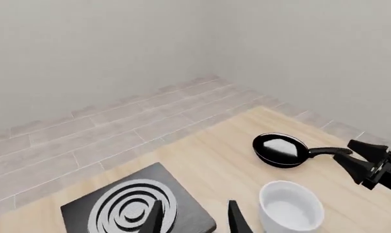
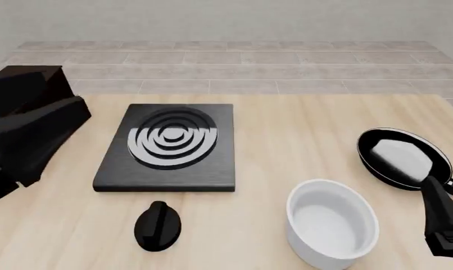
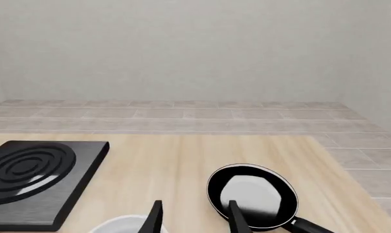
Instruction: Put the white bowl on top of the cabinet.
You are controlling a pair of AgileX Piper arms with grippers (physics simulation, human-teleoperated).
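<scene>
Front view, L to R: the left arm (image 2: 24, 132) fills the far-left edge as a big dark blocky shape over the counter (image 2: 286, 129); its pincer isn't seen there. In the left wrist view the left pincer (image 1: 195, 218) has its two dark fingertips apart w/ nothing between them, hanging above the counter between stove and bowl. Next comes the flat black stove slab (image 2: 170, 147) w/ silver rings, and just in front of it, near the counter's front edge, a small black knob (image 2: 158, 225). Right of that, near the front edge, sits the white bowl (image 2: 333, 223), upright, nothing inside, touched by neither pincer. Behind it and further right lies the black frying pan (image 2: 401, 157), handle pointing toward the right arm (image 2: 442, 222) at the bottom-right corner. Right wrist view: right pincer (image 3: 194, 217) fingertips apart, nothing held, above the bowl's rim and the pan. The dark brown cabinet can be made out at the back left, partly hidden by the left arm in the front view.
</scene>
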